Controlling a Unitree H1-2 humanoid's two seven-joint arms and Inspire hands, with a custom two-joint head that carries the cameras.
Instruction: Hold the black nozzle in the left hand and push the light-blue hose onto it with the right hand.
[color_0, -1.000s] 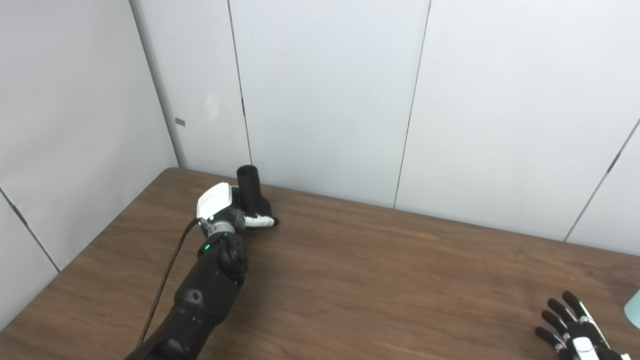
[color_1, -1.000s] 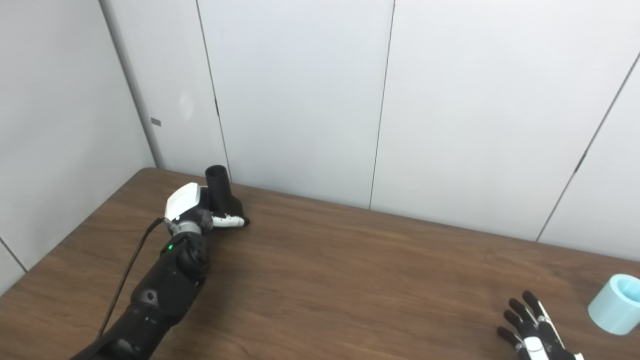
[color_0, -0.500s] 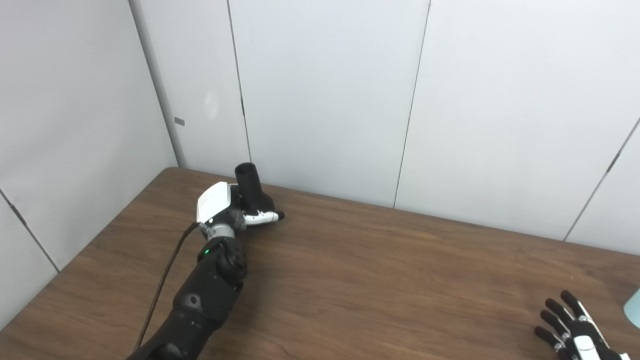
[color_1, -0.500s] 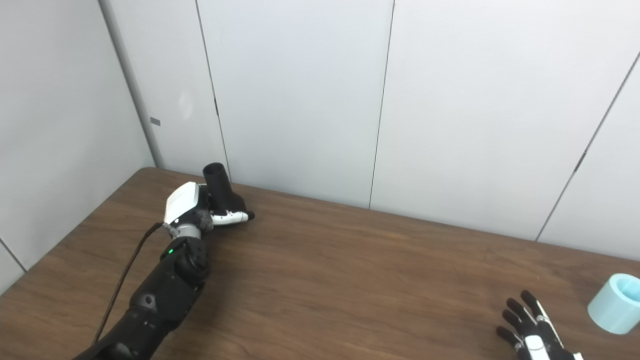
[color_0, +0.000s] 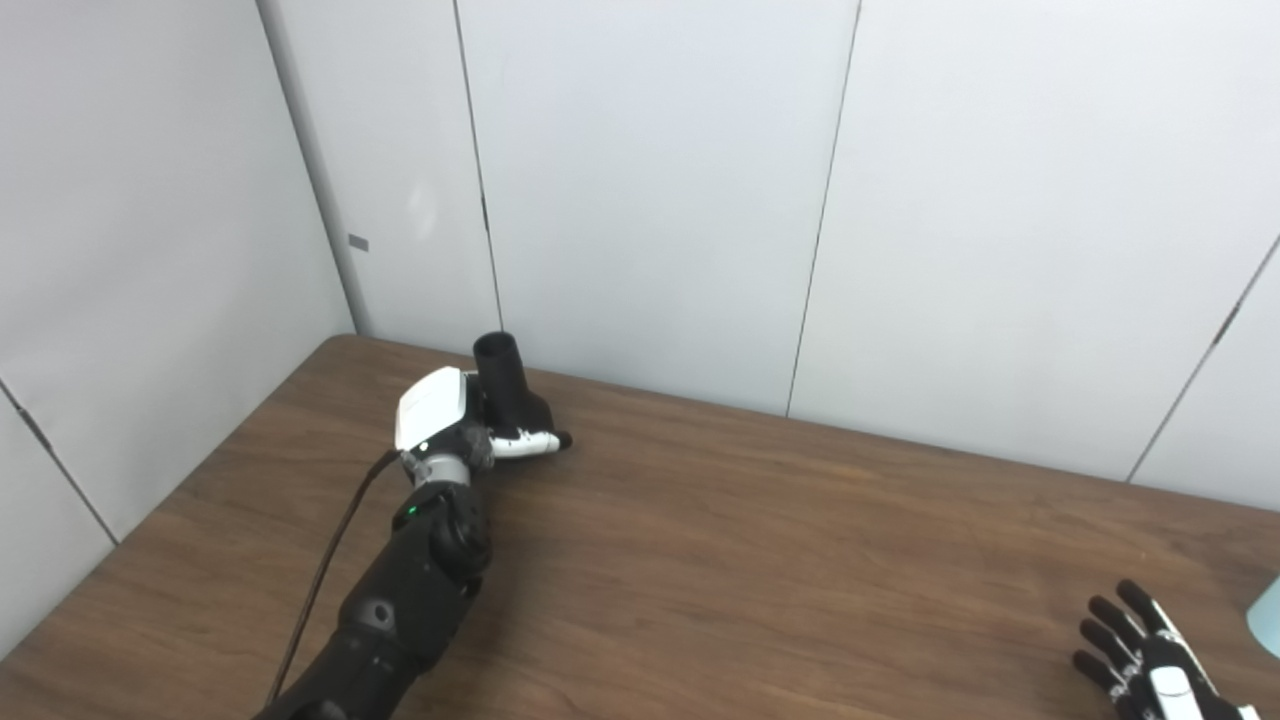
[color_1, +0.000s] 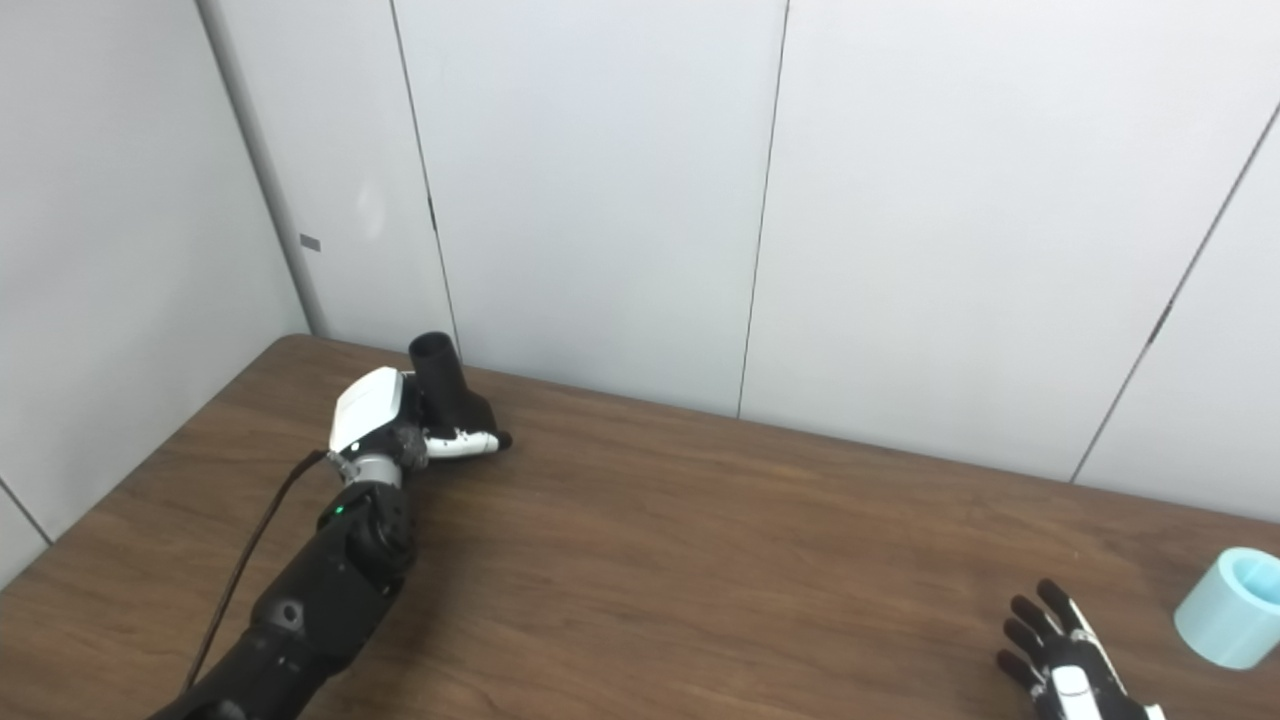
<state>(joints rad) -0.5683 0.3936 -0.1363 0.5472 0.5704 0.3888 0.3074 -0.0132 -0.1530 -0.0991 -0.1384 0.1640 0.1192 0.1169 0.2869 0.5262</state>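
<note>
1. The left hand (color_1: 400, 425), black with a white back plate, is at the far left of the brown wood-grain table (color_1: 700, 560). Its fingers are wrapped round the base of the black plastic nozzle (color_1: 440, 375), which it has hold of.
2. The nozzle is a short tube with a flared base. Its long axis stands nearly upright, open mouth up, tilted slightly to the left. Whether its base rests on the table is hidden by the hand.
3. The right hand (color_1: 1065, 680) lies at the near right edge, fingers spread and holding nothing.
4. The light-blue cylindrical hose piece (color_1: 1232, 607) sits on the table just to the right of the right hand and slightly farther away, not touching it. Its open end faces up and to the right. In the left eye view only a sliver shows at the frame edge.
5. The right hand is much the nearer to the hose; nozzle and hose are well apart, at opposite ends of the table.
6. Count: one nozzle, one hose piece, two hands.
7. Judged from this, the nozzle grasp looks done; picking up the hose is next.
</note>
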